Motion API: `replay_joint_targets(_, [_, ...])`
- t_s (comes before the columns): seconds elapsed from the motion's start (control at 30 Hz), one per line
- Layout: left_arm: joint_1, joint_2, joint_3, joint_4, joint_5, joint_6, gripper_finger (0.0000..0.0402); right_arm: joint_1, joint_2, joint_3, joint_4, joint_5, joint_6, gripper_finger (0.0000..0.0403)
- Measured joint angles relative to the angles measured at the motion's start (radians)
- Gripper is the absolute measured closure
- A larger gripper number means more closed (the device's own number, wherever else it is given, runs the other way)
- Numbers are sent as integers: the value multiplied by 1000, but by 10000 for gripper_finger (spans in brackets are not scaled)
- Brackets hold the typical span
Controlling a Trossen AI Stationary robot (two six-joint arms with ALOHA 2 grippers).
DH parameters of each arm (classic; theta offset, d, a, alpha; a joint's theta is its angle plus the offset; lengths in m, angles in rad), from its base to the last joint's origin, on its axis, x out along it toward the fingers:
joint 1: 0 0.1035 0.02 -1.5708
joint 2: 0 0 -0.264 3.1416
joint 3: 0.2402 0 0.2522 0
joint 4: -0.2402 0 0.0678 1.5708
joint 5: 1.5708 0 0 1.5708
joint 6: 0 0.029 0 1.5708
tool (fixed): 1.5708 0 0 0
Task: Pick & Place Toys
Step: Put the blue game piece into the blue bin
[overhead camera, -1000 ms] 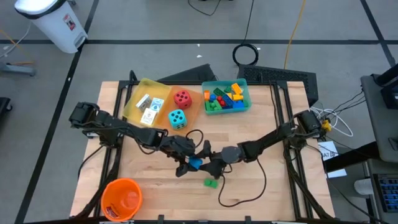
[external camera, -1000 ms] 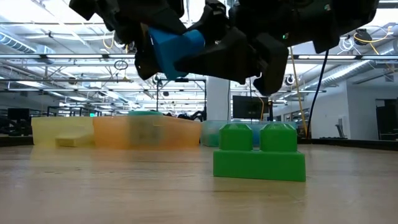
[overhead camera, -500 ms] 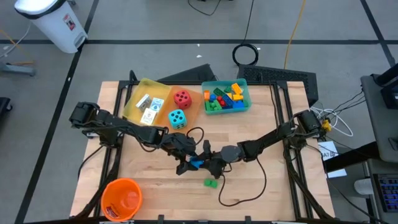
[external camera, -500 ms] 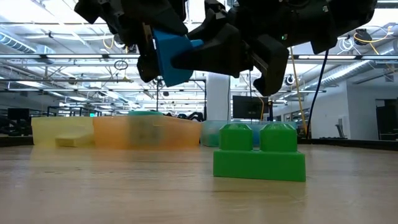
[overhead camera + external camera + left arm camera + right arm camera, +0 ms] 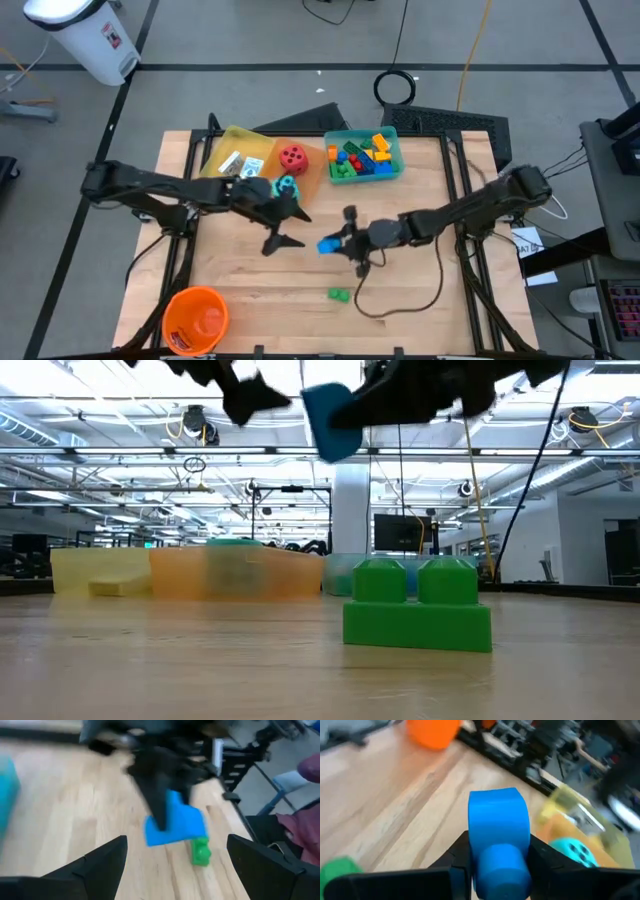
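My right gripper (image 5: 340,243) is shut on a blue brick (image 5: 327,245), which it holds above the middle of the table. My left gripper (image 5: 281,228) stands open to the left of the brick, clear of it, with nothing between its fingers. A green brick (image 5: 339,294) lies flat on the wood nearer the front edge. A red die (image 5: 293,156) sits in the orange tray (image 5: 310,170). A cyan die (image 5: 288,185) shows partly behind the left arm. White cards (image 5: 240,168) lie in the yellow tray (image 5: 222,150). Several bricks fill the teal tray (image 5: 396,150). My right gripper pinches the blue brick by two opposite sides (image 5: 472,842) between its two fingers (image 5: 457,857). The fingers come from the table's right, close to level and slanting a little down. The brick is lifted clear of the table and sticks out beyond the fingertips (image 5: 328,420).
An orange bucket (image 5: 195,318) stands at the near left corner. The three trays line the far edge. Bare wood lies between the trays and the green brick (image 5: 416,605). A black cable (image 5: 400,300) loops on the table near the right arm.
My left gripper has let go of the blue brick, opened wide, risen and drawn back toward the table's left and far edge. My right gripper has taken hold of the brick and lifted it higher, a little toward the far edge. The green brick has stayed put.
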Motion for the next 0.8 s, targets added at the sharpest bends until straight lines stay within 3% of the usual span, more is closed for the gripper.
replay_joint_targets(0.2, [12,-165,-139,114,-5,111,53,-81,-190,-70,-86,1,136,315])
replay_joint_targets(0.3, [34,-258,-287,209,-9,93,53,-149,-289,-138,-82,-1,174,315])
replay_joint_targets(0.5, [104,-452,-577,415,-139,19,53,-340,-436,-277,-22,0,265,315])
replay_joint_targets(0.7, [173,-612,-715,447,-197,-36,53,-585,-444,-330,29,-13,269,315])
replay_joint_targets(0.8, [200,-660,-738,442,-206,-51,53,-720,-385,-329,58,-97,273,315])
